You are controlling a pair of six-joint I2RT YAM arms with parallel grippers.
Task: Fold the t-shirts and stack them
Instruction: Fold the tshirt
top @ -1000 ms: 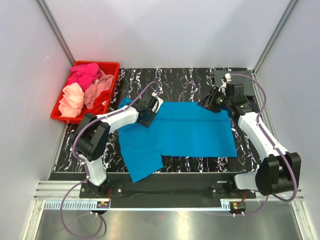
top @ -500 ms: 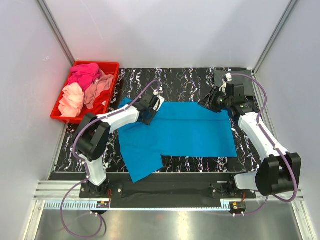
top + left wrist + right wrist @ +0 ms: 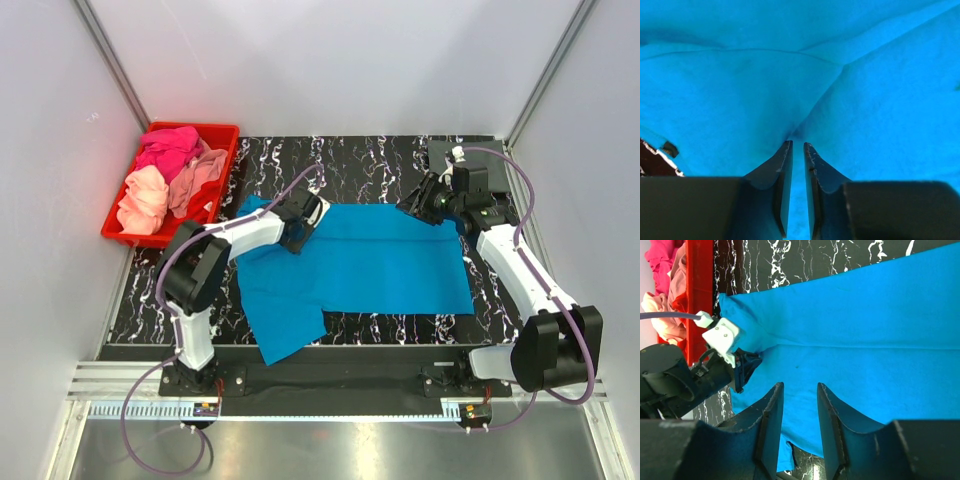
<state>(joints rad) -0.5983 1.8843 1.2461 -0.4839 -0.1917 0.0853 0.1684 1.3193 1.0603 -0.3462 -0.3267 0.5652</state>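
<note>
Blue t-shirt (image 3: 370, 260) spread right of red bin (image 3: 200, 127) | left gripper (image 3: 796, 146) nearly closed, pinching its cloth | right gripper (image 3: 799, 386) part-open, empty | pink and peach shirts (image 3: 168, 150) inside bin | folding judged barely begun

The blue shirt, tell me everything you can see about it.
The blue shirt is plain, soft, bright-blue cloth. It is spread mostly flat across the table, with a flap trailing toward the near left edge and a long crease running along its length. The left gripper appears to pinch a raised ridge of cloth near its far left corner. The right gripper hangs open by its far right edge, not clearly touching it.
</note>
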